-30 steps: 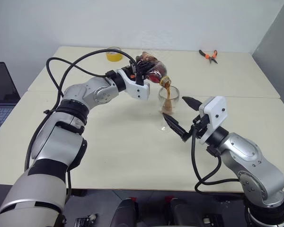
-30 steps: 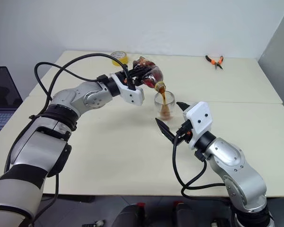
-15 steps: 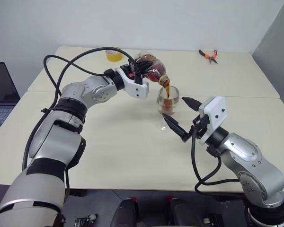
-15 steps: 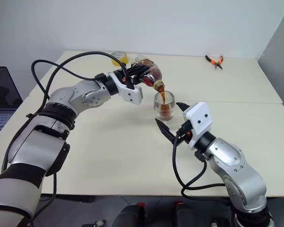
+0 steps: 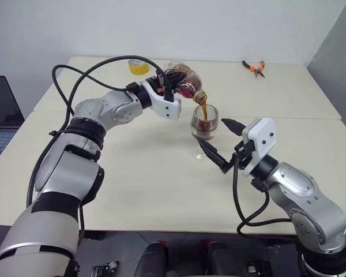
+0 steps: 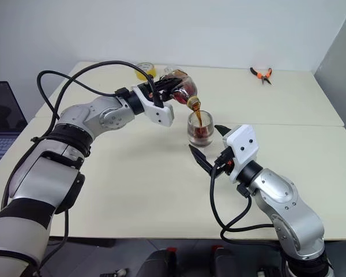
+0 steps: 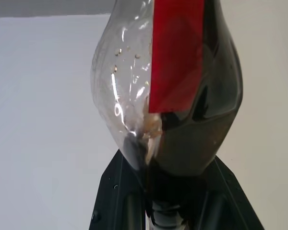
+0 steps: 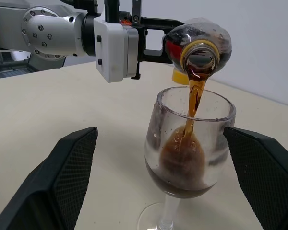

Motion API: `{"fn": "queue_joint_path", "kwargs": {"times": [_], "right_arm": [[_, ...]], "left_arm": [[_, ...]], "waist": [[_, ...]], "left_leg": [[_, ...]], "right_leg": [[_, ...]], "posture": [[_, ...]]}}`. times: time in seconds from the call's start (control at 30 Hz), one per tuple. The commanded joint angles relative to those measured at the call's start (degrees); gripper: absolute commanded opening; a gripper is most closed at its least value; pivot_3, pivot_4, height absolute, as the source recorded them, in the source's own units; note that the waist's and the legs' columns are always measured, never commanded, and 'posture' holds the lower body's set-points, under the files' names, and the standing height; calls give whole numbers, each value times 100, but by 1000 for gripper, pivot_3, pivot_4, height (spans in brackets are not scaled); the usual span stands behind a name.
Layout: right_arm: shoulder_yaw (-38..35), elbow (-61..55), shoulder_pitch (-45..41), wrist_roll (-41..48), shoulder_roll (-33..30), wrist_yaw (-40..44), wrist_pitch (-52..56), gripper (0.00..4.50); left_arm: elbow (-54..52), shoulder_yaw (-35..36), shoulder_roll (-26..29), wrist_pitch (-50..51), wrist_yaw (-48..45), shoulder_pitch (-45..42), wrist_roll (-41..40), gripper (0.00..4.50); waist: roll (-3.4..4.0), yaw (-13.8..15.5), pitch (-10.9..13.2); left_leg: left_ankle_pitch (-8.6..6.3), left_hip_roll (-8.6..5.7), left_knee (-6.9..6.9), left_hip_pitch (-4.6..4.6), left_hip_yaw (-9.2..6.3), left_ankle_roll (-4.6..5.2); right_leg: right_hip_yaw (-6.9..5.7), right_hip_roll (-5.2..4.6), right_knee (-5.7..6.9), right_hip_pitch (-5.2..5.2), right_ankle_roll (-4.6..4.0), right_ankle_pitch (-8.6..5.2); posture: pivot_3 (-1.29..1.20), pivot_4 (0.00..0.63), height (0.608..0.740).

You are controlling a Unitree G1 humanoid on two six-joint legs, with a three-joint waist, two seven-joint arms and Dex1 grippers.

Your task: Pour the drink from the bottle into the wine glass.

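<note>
On a pale cream surface made of two tops joined by a seam, against a white wall, the left gripper has its fingers clamped on the tilted bottle, from which the drink streams into the wine glass. The right gripper sits just beside the glass, fingers spread wide and holding nothing. Farther back lie a yellow tape roll and what look like orange-handled pliers, with a laptop off the left edge.
</note>
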Motion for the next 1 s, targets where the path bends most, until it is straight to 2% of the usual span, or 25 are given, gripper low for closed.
{"fn": "queue_joint_path", "kwargs": {"times": [0.03,0.6,0.8,1.0], "right_arm": [[-12,-207,-7,-9,16,-19,-36,4500],[-15,-197,12,-13,15,-4,-61,4500],[-5,-187,-3,-14,30,-2,-72,4500],[19,-172,-27,-71,25,29,-168,4500]], "left_arm": [[-50,62,57,6,120,-236,-87,610],[-119,212,-39,6,-205,-48,-473,590],[-263,335,-112,12,-525,185,-861,590],[-461,691,-253,191,-1137,496,-1588,585]], "waist": [[0,0,0],[0,0,0],[0,-10,0],[1,-9,-1]], "left_leg": [[0,0,0,0,0,0],[2,0,5,-4,1,-3],[2,1,8,-4,2,-4],[2,3,32,-22,-5,-4]], "right_leg": [[0,0,0,0,0,0],[1,0,2,-3,0,0],[2,0,4,-4,0,0],[-5,0,8,-10,0,0]], "posture": [[0,150,740],[0,150,740],[0,150,740],[0,150,740]]}}
